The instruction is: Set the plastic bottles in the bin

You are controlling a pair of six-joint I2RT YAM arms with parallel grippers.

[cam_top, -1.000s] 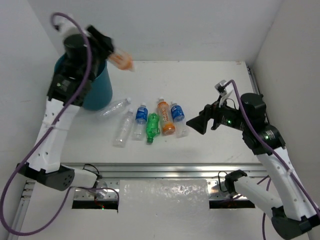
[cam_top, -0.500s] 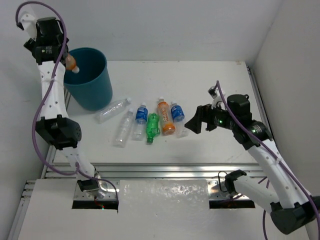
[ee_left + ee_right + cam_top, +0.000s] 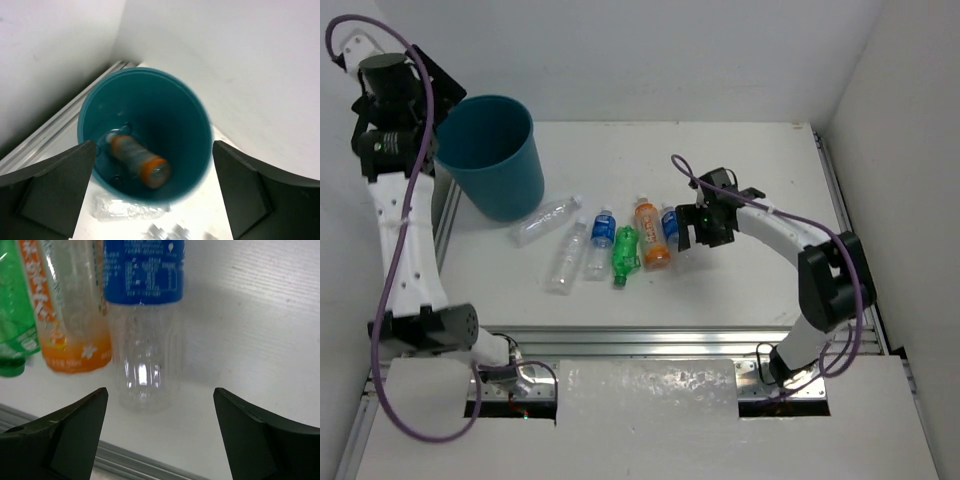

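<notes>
The bin (image 3: 510, 185) stands on the white table (image 3: 740, 150). The left gripper (image 3: 154, 147) hangs right above the bin and looks down into it. Its jaws are spread wide and hold nothing. An orange bottle (image 3: 137, 161) lies on its side at the bottom of the bin. Six more bottles lie on the table outside the bin, all on its right. A clear bottle (image 3: 546, 218) is the closest, just beside the foot of the bin. A second clear bottle (image 3: 566, 258) lies a bit further from the bin. After that come a blue-labelled bottle (image 3: 603, 228), a green bottle (image 3: 624, 250) and a second orange bottle (image 3: 650, 233), packed close side by side. The last blue-labelled bottle (image 3: 142, 315) lies furthest from the bin, right next to the second orange bottle. The right gripper (image 3: 160, 390) is low over this last bottle, well apart from the bin. Its jaws are wide too, with one finger on each side of the bottle's clear end. White table shows between each finger and the bottle, so it holds nothing.
</notes>
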